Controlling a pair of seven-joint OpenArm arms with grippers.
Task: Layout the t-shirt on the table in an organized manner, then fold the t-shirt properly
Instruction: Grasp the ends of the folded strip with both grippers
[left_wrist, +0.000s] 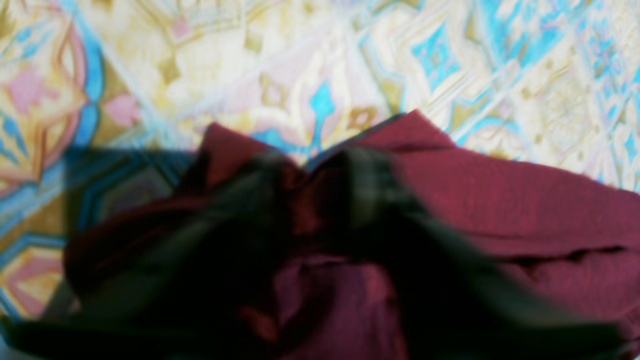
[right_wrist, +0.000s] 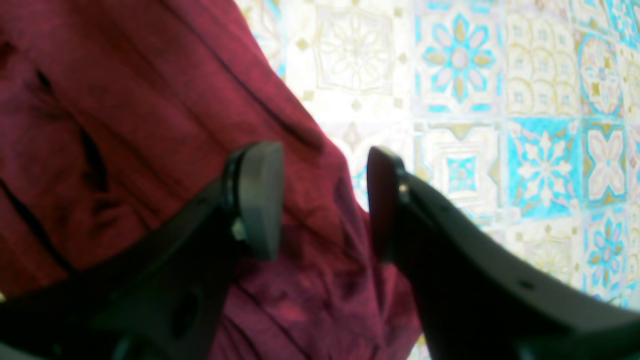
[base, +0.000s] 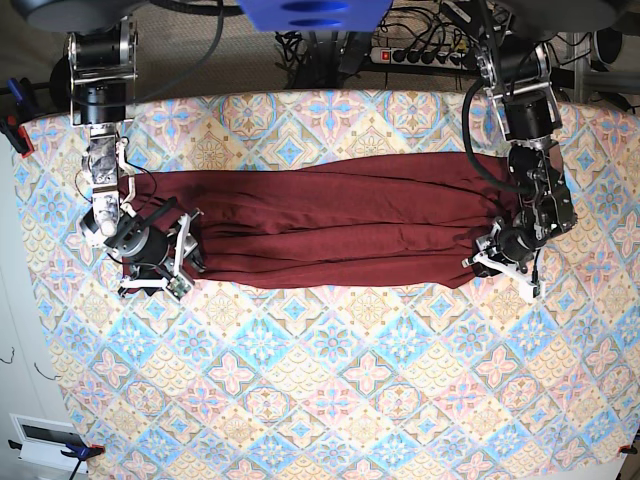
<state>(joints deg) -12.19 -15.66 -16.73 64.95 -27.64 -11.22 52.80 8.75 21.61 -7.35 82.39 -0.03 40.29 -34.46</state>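
Observation:
The maroon t-shirt (base: 330, 225) lies stretched into a long wrinkled band across the far half of the patterned table (base: 350, 380). At the band's left end in the base view, my right gripper (base: 186, 258) stands open. In the right wrist view its fingers (right_wrist: 260, 200) straddle the t-shirt's (right_wrist: 125, 125) edge, with loose cloth in the gap at the right gripper (right_wrist: 325, 200). My left gripper (base: 487, 258) is down at the band's other end. In the blurred left wrist view, the left gripper (left_wrist: 310, 200) has bunched t-shirt (left_wrist: 500, 200) cloth between its dark fingers (left_wrist: 370, 195); how far they have come together is unclear.
Patterned cloth (left_wrist: 320, 50) of the table shows beyond the shirt in both wrist views (right_wrist: 500, 100). Cables and a power strip (base: 430, 52) lie behind the table's far edge. Clamps (base: 15, 132) hold the cloth at the left edge, and the near half of the table holds only the cloth.

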